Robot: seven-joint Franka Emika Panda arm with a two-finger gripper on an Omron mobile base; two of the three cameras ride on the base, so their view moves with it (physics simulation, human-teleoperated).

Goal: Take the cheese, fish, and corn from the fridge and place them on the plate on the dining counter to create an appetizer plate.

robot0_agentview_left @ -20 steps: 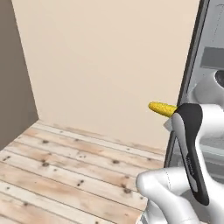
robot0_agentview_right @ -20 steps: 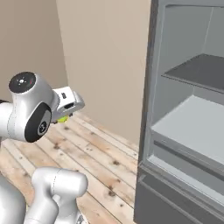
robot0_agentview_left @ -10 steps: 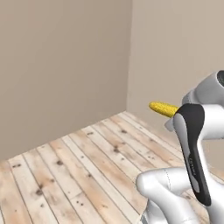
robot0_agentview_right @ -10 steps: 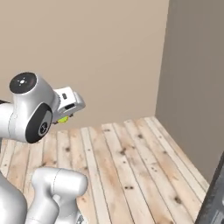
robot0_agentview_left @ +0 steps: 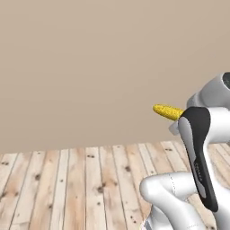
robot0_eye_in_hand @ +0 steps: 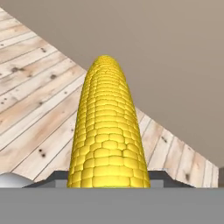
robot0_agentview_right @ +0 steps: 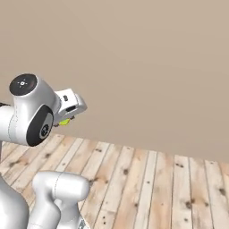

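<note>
The corn (robot0_eye_in_hand: 107, 131) is a yellow cob that stands straight up from between my gripper (robot0_eye_in_hand: 109, 179) in the hand view. The dark fingers (robot0_eye_in_hand: 162, 176) press its base from both sides, so the gripper is shut on it. In the left base view the corn (robot0_agentview_left: 167, 111) pokes out leftward from behind my white forearm, held high above the floor. A small yellow-green bit of the corn (robot0_agentview_right: 65, 121) peeks under the hand in the right base view. The fridge, cheese, fish, plate and dining counter are out of view.
A plain beige wall (robot0_agentview_left: 90, 67) fills the background ahead. Below it runs a light wood plank floor (robot0_agentview_right: 147, 179). My own white arm links (robot0_agentview_right: 31, 112) stand at the near edge of both base views.
The whole scene has swung sideways as the base turned; the fridge and the wall corner slid out of sight. The corn stays held the same way in the gripper.
</note>
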